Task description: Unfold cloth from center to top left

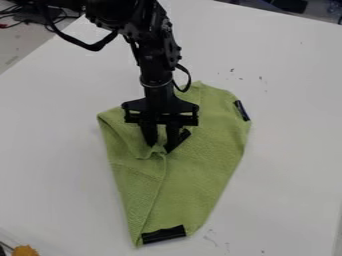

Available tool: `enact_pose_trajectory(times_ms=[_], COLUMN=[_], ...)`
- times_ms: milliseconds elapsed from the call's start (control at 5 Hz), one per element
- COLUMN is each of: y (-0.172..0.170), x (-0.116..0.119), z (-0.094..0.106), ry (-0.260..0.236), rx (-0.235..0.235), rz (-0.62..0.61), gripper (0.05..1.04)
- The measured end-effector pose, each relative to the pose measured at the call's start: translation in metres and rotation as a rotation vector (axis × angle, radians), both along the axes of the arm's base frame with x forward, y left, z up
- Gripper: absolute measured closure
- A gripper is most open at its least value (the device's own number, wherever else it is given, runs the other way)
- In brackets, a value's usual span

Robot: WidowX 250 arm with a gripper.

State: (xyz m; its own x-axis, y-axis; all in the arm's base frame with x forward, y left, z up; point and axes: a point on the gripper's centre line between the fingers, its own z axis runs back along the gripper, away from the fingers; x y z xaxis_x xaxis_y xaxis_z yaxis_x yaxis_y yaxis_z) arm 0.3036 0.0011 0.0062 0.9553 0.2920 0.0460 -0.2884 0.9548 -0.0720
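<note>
One cloth (pixel 207 165), one arm (pixel 150 55), one hand (pixel 160 147) on my camera view. Cloth is green, lying on the white counter (pixel 287 165), folded over itself, wide at the far end, tapering towards me. I count two clear black patches on it: one (pixel 241 110) at its far right edge, one (pixel 163 234) at its near end. A third dark piece (pixel 180 139) sits right beside the hand, partly hidden, so can't swear it's a patch.

My arm comes in over the cloth's far left side and drops almost straight down, hand pointing at the counter. Fingertips are on the cloth's upper middle, left of its centre, pinching a small raised fold; creases gather there. Arm and hand block my sight of part of the cloth's far half.

Around the cloth: black cables (pixel 23 17) well apart, past the counter's far left edge; one orange thing (pixel 25 251), cut off by the view, nearer me and left; small dark marks (pixel 260 78) on the counter beyond the far right edge.
</note>
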Motion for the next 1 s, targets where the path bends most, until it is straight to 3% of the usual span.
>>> enact_pose_trajectory(times_ms=[200,400,600,800,1000], y=[0.001,0.003,0.002,0.002,0.006], x=[0.003,0.002,0.000,0.011,0.018], z=[-0.001,0.000,0.005,0.042,0.062], ry=[0.000,0.021,0.057,0.001,-0.052], rx=[-0.005,0.010,0.033,0.074,0.108], rz=[-0.011,-0.015,-0.021,0.012,0.077], gripper=[0.899,1.014,1.031,1.031,1.031])
